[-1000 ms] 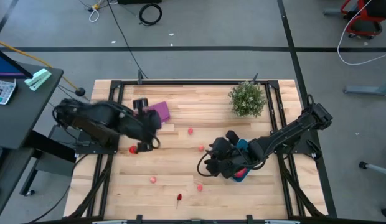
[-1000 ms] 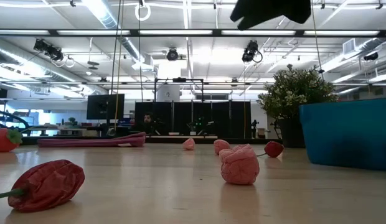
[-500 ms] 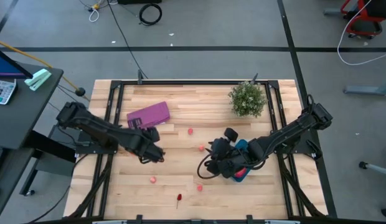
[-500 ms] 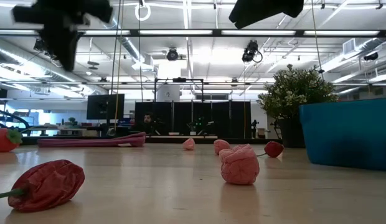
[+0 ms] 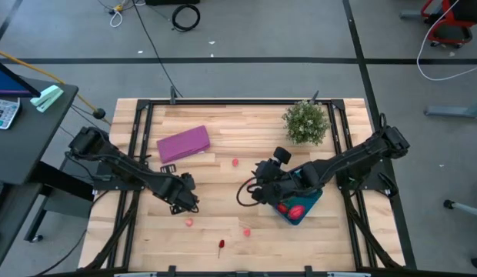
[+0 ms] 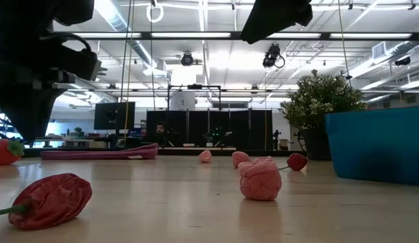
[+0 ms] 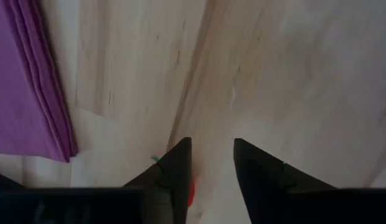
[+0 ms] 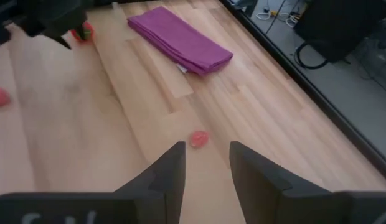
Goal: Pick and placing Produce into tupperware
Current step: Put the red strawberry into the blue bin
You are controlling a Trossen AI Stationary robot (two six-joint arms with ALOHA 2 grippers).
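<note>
- Two grippers are at work: the left gripper [image 5: 185,201], in the lower-left middle of the high view, hangs over a red toy strawberry [image 7: 190,190] with fingers parted around it, nothing held.
- The right gripper [image 5: 254,192], just left of the teal tupperware [image 5: 309,206], stands open and empty.
- Two red pieces [image 5: 295,210] already lie in the tupperware.
- Loose produce includes a pink piece [image 5: 189,222] and a red pepper [image 5: 221,245].
- Judged step: picking. Next, the left fingers need to lower and close on the strawberry.

Overhead and tabletop-level cameras share the purple cloth [image 5: 183,143] with both wrist cameras.
</note>
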